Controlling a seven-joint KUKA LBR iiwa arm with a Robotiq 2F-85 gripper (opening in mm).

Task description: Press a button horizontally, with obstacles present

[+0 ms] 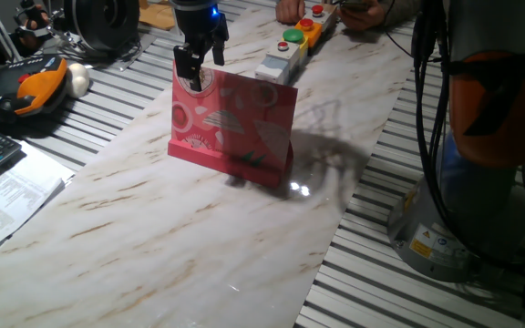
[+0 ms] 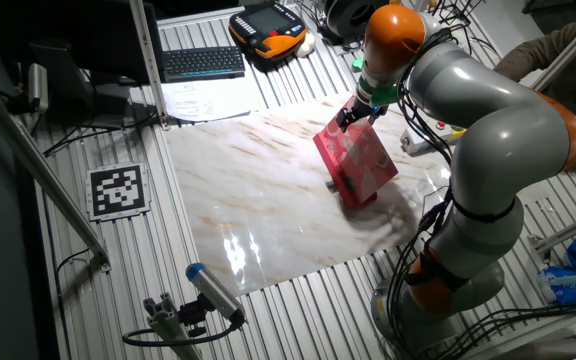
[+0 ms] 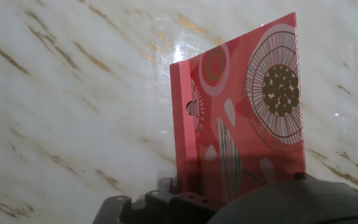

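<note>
Marble tabletop [image 1: 153, 228] is carrying the pink-red patterned card board [image 1: 235, 123], standing upright mid-table.
Gripper [image 1: 192, 71] is hanging right at the board's top left corner; fingertips are blurring into it, but the jaws are open, though honestly can't tell how far. Button box [image 1: 279, 66] is probably sitting just behind.

a glossy marble-patterned slab [image 1: 180, 219] lies on a ribbed metal table [image 2: 118, 270], with lamp glare on its surface. a keyboard [image 2: 203, 62] and printed papers [image 1: 7, 196] sit at one edge, near an orange teach pendant [image 2: 268, 28]. a black-and-white marker tag [image 2: 118, 190] lies flat on the ribs.
</note>
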